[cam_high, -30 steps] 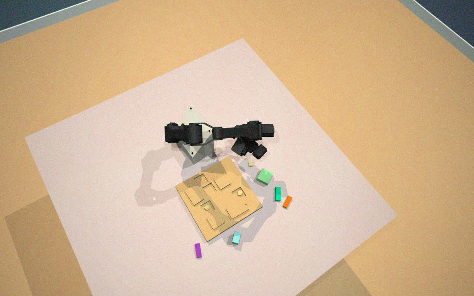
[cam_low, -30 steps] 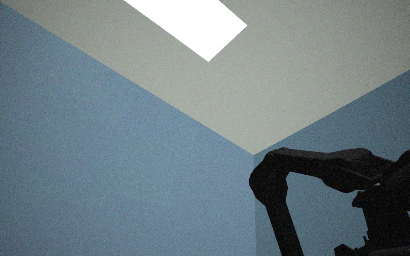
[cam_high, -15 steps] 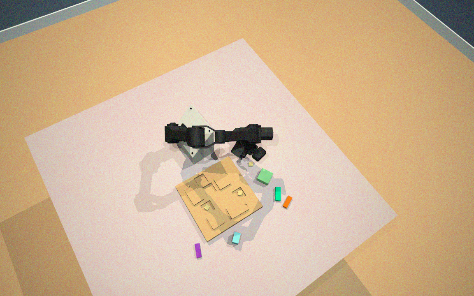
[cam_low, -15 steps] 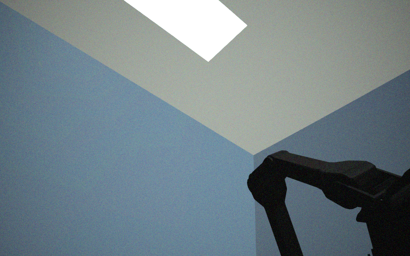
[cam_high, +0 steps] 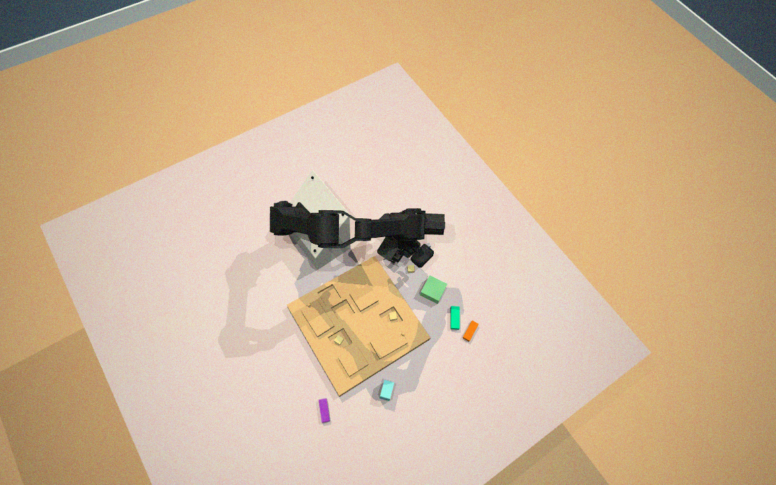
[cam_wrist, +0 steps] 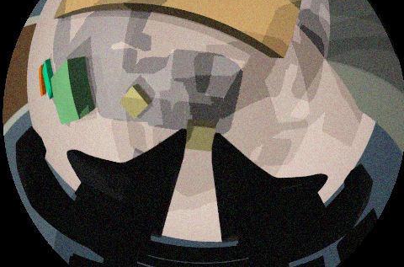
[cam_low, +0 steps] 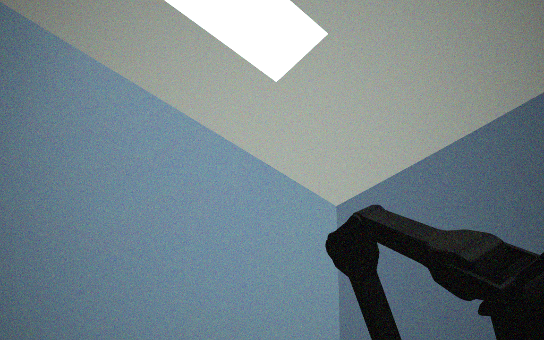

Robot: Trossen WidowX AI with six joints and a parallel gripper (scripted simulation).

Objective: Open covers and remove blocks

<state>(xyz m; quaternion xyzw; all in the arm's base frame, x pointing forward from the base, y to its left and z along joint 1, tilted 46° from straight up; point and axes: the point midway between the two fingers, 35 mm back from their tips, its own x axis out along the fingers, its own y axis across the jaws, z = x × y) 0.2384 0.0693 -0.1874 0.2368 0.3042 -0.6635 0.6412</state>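
The wooden puzzle board (cam_high: 417, 337) (cam_wrist: 252, 18) lies on the table. One yellow block (cam_high: 393, 315) sits in a recess at its right, another yellow block (cam_high: 338, 339) in a recess at its lower left. The wood-coloured covers are hard to tell from the board, so I cannot tell how each stands. A loose yellow block (cam_high: 411, 268) (cam_wrist: 135, 101) rests on the table off the board's upper right edge. In the wrist view my gripper (cam_wrist: 200, 136) is shut on a yellow block, held over the table beside the board. Its fingertips are hidden by the arm in the top view.
A large green block (cam_high: 433, 289) (cam_wrist: 63, 90), a teal block (cam_high: 455, 317) (cam_wrist: 48, 78) and an orange block (cam_high: 470, 331) lie right of the board. A cyan block (cam_high: 386, 390) and a purple block (cam_high: 324, 410) lie below it. The exterior view shows only the arm, walls and ceiling.
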